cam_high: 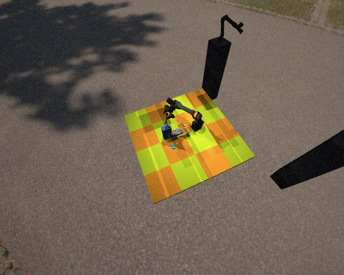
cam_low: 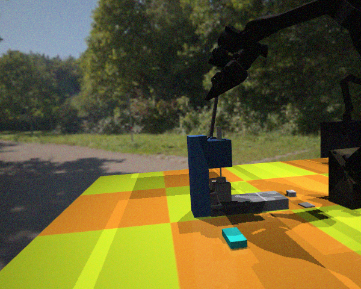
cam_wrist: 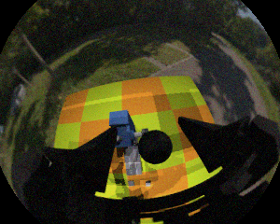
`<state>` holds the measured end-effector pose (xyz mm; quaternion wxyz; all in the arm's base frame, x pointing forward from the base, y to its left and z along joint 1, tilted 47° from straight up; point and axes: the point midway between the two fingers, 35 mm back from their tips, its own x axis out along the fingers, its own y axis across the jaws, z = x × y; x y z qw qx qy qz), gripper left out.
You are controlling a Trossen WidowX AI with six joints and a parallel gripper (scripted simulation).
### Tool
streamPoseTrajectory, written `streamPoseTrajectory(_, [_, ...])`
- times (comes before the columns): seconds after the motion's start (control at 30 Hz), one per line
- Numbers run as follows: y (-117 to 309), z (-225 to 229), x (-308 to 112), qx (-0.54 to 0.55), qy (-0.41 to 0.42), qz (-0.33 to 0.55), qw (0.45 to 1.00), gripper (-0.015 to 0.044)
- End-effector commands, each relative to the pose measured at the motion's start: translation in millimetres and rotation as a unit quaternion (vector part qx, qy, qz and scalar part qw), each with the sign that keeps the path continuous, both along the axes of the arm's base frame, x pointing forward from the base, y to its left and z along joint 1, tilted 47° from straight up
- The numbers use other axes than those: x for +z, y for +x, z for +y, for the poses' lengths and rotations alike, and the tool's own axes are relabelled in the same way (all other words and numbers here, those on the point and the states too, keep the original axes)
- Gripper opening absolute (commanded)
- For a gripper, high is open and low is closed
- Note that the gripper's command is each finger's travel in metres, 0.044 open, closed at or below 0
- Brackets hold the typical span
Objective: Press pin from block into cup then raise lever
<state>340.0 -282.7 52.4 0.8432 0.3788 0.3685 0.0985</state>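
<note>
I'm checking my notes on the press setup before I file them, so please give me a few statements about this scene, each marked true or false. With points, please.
1. The gripper (cam_low: 209,93) (cam_wrist: 147,125) is shut on the teal block. False: it is open and holds nothing.
2. The lever (cam_low: 213,116) stands up from the blue press (cam_low: 199,177) (cam_high: 166,132) (cam_wrist: 125,136). True.
3. The teal block (cam_low: 234,238) (cam_high: 173,146) lies on the checkered mat (cam_low: 137,257) (cam_high: 190,174) (cam_wrist: 140,91), beside the press. True.
4. The grey block (cam_low: 223,190) under the punch is lying out on the mat, away from the press. False: it sits at the press, below the blue head.
</note>
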Motion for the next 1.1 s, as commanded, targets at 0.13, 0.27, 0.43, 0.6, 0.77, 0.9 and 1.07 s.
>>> streamPoseTrajectory(0.13, [-29,-21,21,0.001,-0.002,0.001,1.000,0.0440])
streamPoseTrajectory(0.27, [-61,-38,45,0.002,-0.001,-0.002,1.000,0.0440])
streamPoseTrajectory(0.43, [-61,-38,45,0.002,-0.001,-0.002,1.000,0.0440])
streamPoseTrajectory(0.6, [-74,-46,53,-0.003,0.007,0.000,1.000,0.0440])
streamPoseTrajectory(0.77, [-97,-58,67,-0.012,0.020,0.003,1.000,0.0440])
streamPoseTrajectory(0.9, [-97,-58,67,-0.012,0.020,0.003,1.000,0.0440])
streamPoseTrajectory(1.07, [-97,-58,67,-0.012,0.020,0.003,1.000,0.0440])
